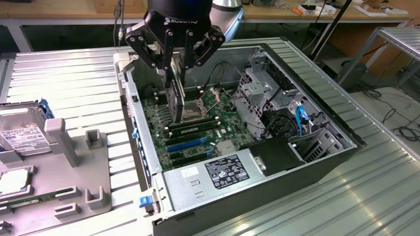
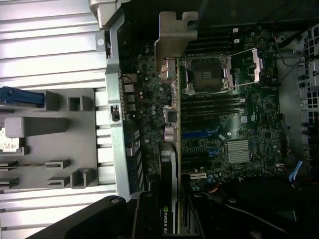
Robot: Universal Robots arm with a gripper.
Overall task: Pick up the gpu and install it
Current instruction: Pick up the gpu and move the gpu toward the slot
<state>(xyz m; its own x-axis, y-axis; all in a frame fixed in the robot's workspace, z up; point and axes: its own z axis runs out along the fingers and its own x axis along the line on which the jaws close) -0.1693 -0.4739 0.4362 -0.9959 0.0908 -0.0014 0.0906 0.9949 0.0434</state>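
The gripper (image 1: 176, 66) is clamped on the top edge of the gpu (image 1: 175, 98), one finger on each face, in the exterior view. The card hangs straight down below the gripper, on edge, inside the open case (image 1: 308, 105). That hold seems chosen so the card's lower edge points at the board (image 1: 220, 130) and can go down into a slot. The case lies on its side on the desk (image 1: 72, 78) with its open side up, which lets the arm reach the board from above. The card's lower end is over the board next to the socket (image 1: 196, 110). The blue slots (image 1: 187, 145) lie further toward the power supply (image 1: 220, 172). I cannot tell whether the card touches the board. On the exterior view's left, a grey tray (image 1: 72, 162) with a hard drive (image 1: 23, 135) stands apart from the case.

In the wrist view the gripper (image 2: 167, 219) looks down along the gpu (image 2: 168, 169), which shows as a thin strip running away from it, its label beside the fingers. The silver bracket (image 2: 175, 35) is at the card's far end, near the case wall (image 2: 115, 124), probably so it can meet the rear openings. The socket (image 2: 207, 74) sits just beside the strip, with the blue slots (image 2: 199, 134) close by.
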